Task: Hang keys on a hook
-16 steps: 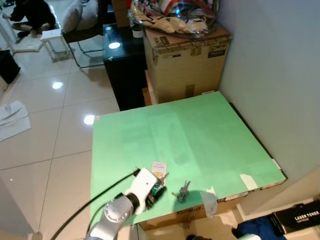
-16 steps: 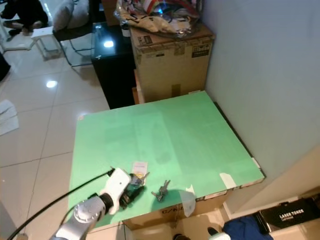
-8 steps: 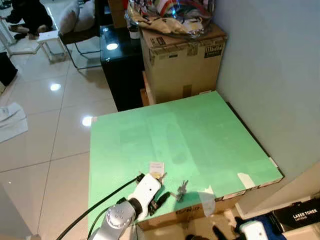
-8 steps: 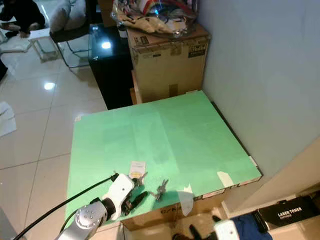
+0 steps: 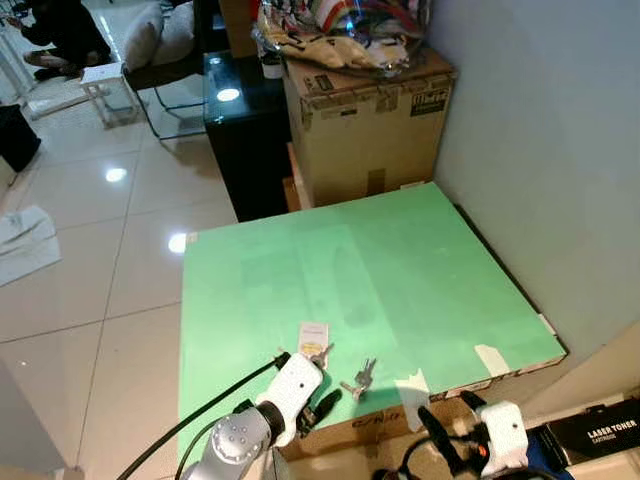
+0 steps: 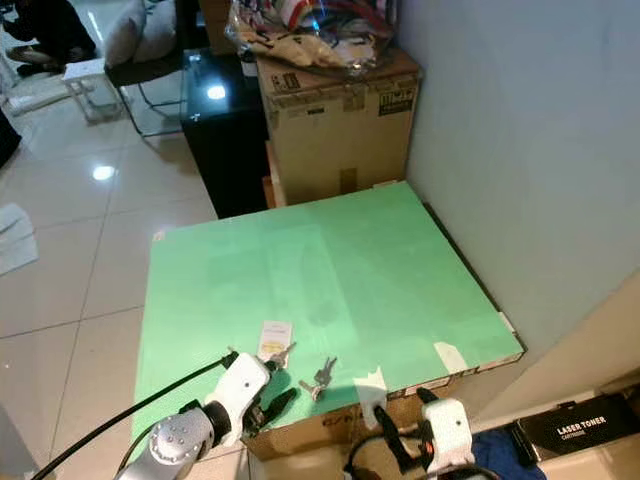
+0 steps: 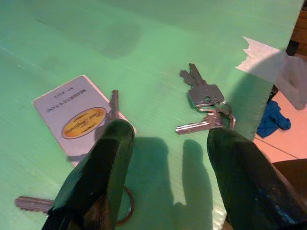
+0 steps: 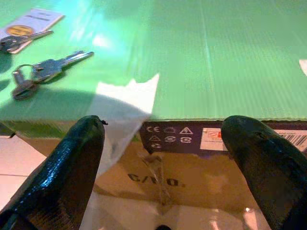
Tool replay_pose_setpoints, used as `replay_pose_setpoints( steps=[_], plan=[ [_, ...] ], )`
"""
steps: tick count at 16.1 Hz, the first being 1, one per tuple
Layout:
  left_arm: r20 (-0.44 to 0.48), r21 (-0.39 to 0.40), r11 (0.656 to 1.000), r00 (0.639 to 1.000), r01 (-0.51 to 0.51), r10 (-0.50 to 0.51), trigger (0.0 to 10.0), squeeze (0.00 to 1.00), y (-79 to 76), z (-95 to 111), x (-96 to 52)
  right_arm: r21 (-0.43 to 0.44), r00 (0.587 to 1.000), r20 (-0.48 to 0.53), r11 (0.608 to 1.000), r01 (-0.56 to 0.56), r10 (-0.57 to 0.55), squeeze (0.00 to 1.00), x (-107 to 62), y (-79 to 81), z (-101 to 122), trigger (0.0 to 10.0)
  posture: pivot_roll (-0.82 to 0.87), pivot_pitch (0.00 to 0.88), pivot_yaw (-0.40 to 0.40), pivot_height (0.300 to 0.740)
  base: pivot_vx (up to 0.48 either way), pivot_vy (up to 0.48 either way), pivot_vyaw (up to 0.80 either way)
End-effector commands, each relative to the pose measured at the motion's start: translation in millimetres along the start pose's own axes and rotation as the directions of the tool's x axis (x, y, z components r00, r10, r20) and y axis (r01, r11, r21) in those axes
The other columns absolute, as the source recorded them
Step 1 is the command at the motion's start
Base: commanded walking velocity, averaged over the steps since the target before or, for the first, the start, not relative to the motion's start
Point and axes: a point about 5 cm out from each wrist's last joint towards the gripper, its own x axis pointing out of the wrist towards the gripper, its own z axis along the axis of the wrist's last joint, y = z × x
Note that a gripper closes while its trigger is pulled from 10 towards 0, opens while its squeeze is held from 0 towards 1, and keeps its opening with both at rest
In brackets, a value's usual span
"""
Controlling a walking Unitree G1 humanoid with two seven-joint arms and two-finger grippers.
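Observation:
A small bunch of silver keys (image 5: pixel 358 378) on a ring lies on the green board (image 5: pixel 380 270), close to its front edge. A second key with a white tag card (image 5: pixel 314 338) lies just to its left. My left gripper (image 5: pixel 322 405) is open and low over the board's front edge. In the left wrist view, its fingers (image 7: pixel 103 167) stand either side of the gap between the card (image 7: pixel 76 117) and the keys (image 7: pixel 206 103). My right gripper (image 5: pixel 445 440) is open below the board's front edge, facing the cardboard side, with the keys (image 8: pixel 36 72) off to one side.
The green board rests on a cardboard box, with torn white tape (image 5: pixel 412 385) hanging at its front edge. A grey wall (image 5: pixel 560 150) runs along the right. Behind stand a large carton (image 5: pixel 365 110) and a black cabinet (image 5: pixel 245 130). Tiled floor (image 5: pixel 90 280) lies left; a person (image 5: pixel 60 30) sits far off.
My right gripper has risen into view below the board's front edge. The left gripper has drawn back slightly from the card toward the front edge, its fingers apart.

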Motion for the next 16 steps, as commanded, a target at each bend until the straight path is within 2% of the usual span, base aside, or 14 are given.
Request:
replay_pose_setpoints(
  steps=[1, 2, 3, 4, 5, 6, 7, 11, 13, 14, 16],
  plan=[
    [-0.023, 0.003, 1.0, 1.0, 0.008, -0.008, 8.5, 0.0, -3.6, -4, -0.9, 0.029, 1.0, -0.022, 1.0, 0.0, 0.0, 1.0, -1.9, 0.5, -5, 10.0, -0.28, 0.142, 0.088, 0.736, 0.0, 0.0, 0.0],
    [-0.028, 0.001, 1.0, 1.0, 0.009, -0.009, 8.5, 0.0, -5.3, -5, 1.0, 0.048, 0.999, -0.033, 0.999, -0.004, 0.005, 1.0, 6.8, -2.7, -1, 10.0, -0.28, 0.142, 0.088, 0.736, 0.0, 0.0, 0.0],
    [-0.03, 0.0, 1.0, 1.0, 0.009, -0.009, 8.4, 0.0, -5.6, -5, 1.7, 0.027, 0.999, 0.024, 0.999, -0.034, 0.033, 1.0, 8.4, 12.5, 3, 10.0, -0.28, 0.14, 0.088, 0.736, 0.0, 0.0, 0.0],
    [-0.031, -0.002, 1.0, 0.999, 0.009, -0.009, 8.1, 0.0, -6.2, -4, 2.6, -0.034, 0.97, 0.216, 0.994, -0.104, 0.109, 1.0, 5.0, 61.1, 48, 10.0, -0.28, 0.136, 0.085, 0.736, 0.0, 0.0, 0.0],
    [-0.031, -0.004, 1.0, 0.999, 0.009, -0.009, 8.0, 0.0, -6.6, -4, 3.2, -0.043, 0.932, 0.333, 0.989, -0.139, 0.145, 1.0, -8.9, 88.6, 105, 10.0, -0.27, 0.133, 0.082, 0.736, 0.0, 0.0, 0.0],
    [-0.035, -0.004, 1.0, 0.999, 0.008, -0.008, 7.8, 0.0, -7.1, -5, 3.5, -0.051, 0.92, 0.354, 0.986, -0.161, 0.169, 1.0, -13.1, 93.1, 124, 10.0, -0.27, 0.13, 0.079, 0.736, 0.0, 0.0, 0.0],
    [-0.043, -0.004, 1.0, 0.999, 0.007, -0.007, 7.4, 0.0, -7.6, -6, 3.4, -0.057, 0.917, 0.357, 0.984, -0.172, 0.18, 1.0, -14.4, 93.3, 130, 10.0, -0.27, 0.128, 0.078, 0.736, 0.0, 0.0, 0.0],
    [-0.064, -0.005, 1.0, 0.998, 0.007, -0.008, 7.3, 0.0, -8.9, -10, 4.5, -0.051, 0.931, 0.319, 0.984, -0.171, 0.179, 1.0, -17.7, 91.9, 128, 10.0, -0.28, 0.122, 0.073, 0.736, 0.0, 0.0, 0.0],
    [-0.076, -0.005, 1.0, 0.997, 0.004, -0.004, 7.2, 0.0, -8.5, -11, 5.4, -0.039, 0.955, 0.242, 0.985, -0.165, 0.17, 1.0, -28.2, 95.8, 130, 10.0, -0.28, 0.118, 0.071, 0.736, 0.0, 0.0, 0.0],
    [-0.085, -0.01, 1.0, 0.996, -0.014, 0.013, 7.3, 0.0, -6.1, -12, 7.8, -0.031, 0.973, 0.164, 0.987, -0.159, 0.162, 1.0, -39.6, 94.6, 121, 10.0, -0.28, 0.118, 0.071, 0.736, 0.0, 0.0, 0.0],
    [-0.078, -0.014, 0.999, 0.997, -0.029, 0.028, 7.3, 0.0, -3.6, -9, 9.8, -0.021, 0.981, 0.125, 0.989, -0.148, 0.149, 1.0, -46.9, 91.8, 113, 10.0, -0.28, 0.118, 0.071, 0.736, 0.0, 0.0, 0.0]
  ],
)
